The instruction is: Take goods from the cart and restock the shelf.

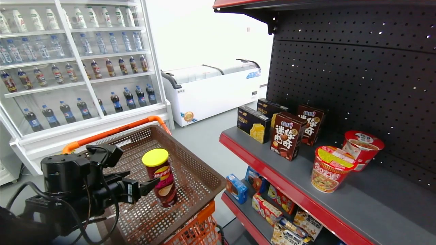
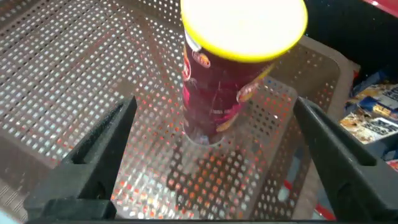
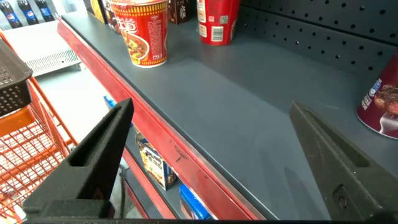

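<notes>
A dark red chips can [image 1: 160, 178] [image 2: 227, 81] with a yellow lid stands upright in the brown perforated basket [image 1: 199, 163] [image 2: 62, 74] on top of the orange cart [image 1: 201, 228]. My left gripper [image 1: 146, 187] [image 2: 216, 109] is open at the can's side, level with its lower half, with a finger on each side and not touching it. My right gripper [image 3: 211, 109] is open over a bare stretch of the grey, red-edged shelf [image 1: 272, 160] [image 3: 249, 124], holding nothing. Two red noodle cups [image 1: 328, 168] [image 3: 143, 31] and several brown boxes [image 1: 286, 136] stand on that shelf.
A black pegboard [image 1: 357, 68] backs the shelf. A dark red container [image 3: 382, 106] stands on the shelf near my right gripper. The lower shelf [image 1: 269, 204] holds snack packs. A bottle cooler [image 1: 75, 68] and a white chest freezer [image 1: 211, 88] stand behind the cart.
</notes>
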Robot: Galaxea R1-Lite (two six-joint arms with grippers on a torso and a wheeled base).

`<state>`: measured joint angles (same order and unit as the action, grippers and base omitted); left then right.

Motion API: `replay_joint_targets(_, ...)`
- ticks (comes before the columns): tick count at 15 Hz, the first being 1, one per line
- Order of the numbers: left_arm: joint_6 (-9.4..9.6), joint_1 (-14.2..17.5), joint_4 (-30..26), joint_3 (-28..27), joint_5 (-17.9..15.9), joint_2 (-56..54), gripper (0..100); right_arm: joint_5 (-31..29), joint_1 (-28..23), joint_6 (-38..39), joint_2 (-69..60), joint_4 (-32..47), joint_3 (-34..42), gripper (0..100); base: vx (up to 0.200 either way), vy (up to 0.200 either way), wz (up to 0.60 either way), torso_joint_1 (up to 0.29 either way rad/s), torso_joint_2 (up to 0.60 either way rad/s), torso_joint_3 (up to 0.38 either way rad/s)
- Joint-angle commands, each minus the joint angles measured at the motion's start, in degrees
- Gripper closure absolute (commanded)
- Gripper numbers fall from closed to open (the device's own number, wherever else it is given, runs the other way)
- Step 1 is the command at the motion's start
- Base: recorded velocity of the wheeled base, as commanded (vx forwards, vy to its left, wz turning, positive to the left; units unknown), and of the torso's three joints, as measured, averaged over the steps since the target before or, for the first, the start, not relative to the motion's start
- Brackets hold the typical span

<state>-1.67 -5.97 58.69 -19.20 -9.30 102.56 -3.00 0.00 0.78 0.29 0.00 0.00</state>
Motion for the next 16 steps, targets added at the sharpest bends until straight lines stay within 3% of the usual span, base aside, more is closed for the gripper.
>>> replay_joint_targets(1,-0.09,-0.1,5.0,-0.2,0.1,8.2,0,0.0,0.0,0.0,0.1,0.0,0.0,0,0.0,0.0,0.0,0.0,0.0,0.0)
replay_joint_targets(6,0.0,-3.7,22.2,-2.5,0.1,19.5,0,0.0,0.0,0.0,0.1,0.0,0.0,0,0.0,0.0,0.0,0.0,0.0,0.0)
replay_joint_targets(10,0.09,-4.2,23.0,-7.6,0.1,24.2,0,0.0,0.0,0.0,0.1,0.1,0.0,0,0.0,0.0,0.0,0.0,0.0,0.0)
replay_joint_targets(13,2.11,-4.2,25.3,-9.4,0.1,27.3,0,0.0,0.0,0.0,0.1,0.0,0.0,0,0.0,0.0,0.0,0.0,0.0,0.0)
replay_joint_targets(16,2.46,-4.2,25.9,-10.1,0.1,29.1,0,0.0,0.0,0.0,0.1,0.0,0.0,0,0.0,0.0,0.0,0.0,0.0,0.0)
